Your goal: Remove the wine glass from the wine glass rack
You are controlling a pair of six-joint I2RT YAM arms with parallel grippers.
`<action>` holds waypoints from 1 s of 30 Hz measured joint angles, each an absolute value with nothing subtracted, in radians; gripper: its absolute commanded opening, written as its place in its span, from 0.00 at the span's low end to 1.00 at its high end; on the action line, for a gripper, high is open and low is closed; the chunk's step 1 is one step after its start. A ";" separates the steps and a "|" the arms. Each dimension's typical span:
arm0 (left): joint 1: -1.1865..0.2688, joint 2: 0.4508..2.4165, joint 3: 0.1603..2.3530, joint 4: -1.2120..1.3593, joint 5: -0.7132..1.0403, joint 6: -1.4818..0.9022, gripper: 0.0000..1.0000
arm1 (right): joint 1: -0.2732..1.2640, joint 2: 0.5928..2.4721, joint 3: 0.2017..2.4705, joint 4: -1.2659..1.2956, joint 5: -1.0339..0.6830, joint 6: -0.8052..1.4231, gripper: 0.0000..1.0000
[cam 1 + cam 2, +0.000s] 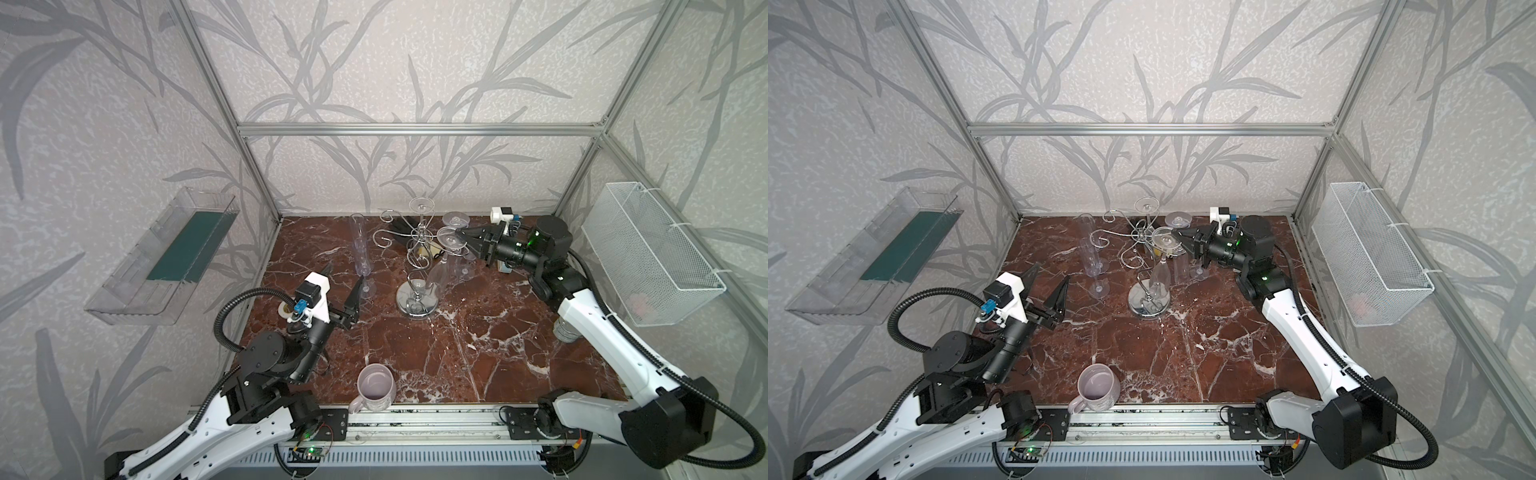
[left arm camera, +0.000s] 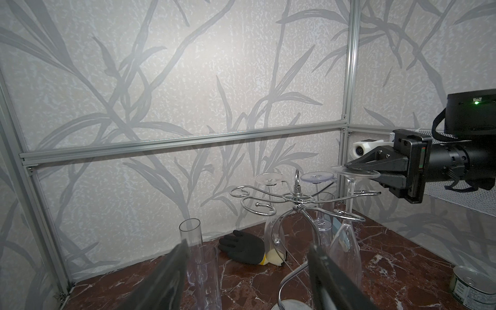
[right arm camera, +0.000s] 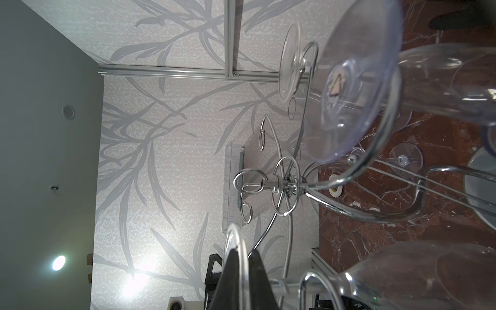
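Both top views: wine glass (image 1: 446, 237) hanging bowl-down from a right-side arm of the wine glass rack (image 1: 417, 308), at the tabletop's (image 1: 457, 357) rear; right hand (image 1: 458, 235) pinched onto its foot; left hand (image 1: 344, 275) spread wide, empty, apart.

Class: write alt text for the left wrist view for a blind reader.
The right arm has its jaws shut on the foot of an upside-down wine glass on the wire rack. A black glove lies behind.

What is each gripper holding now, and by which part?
The right gripper pinches the hanging wine glass by the rim of its round foot. The left gripper is open and holds nothing.
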State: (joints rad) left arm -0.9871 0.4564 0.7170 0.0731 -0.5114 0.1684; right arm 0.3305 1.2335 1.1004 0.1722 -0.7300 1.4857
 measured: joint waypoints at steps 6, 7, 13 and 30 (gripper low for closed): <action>-0.987 0.449 0.717 0.057 -0.511 0.157 0.72 | 0.323 1.250 1.100 0.184 -0.710 1.515 0.00; -0.987 0.449 0.717 0.052 -0.512 0.156 0.72 | 0.318 1.253 1.100 0.191 -0.706 1.522 0.00; -0.987 0.449 0.717 0.025 -0.512 0.154 0.72 | 0.284 1.257 1.081 0.234 -0.689 1.560 0.00; -0.987 0.422 0.717 0.009 -0.520 0.152 0.72 | 0.199 1.197 0.941 0.262 -0.685 1.590 0.00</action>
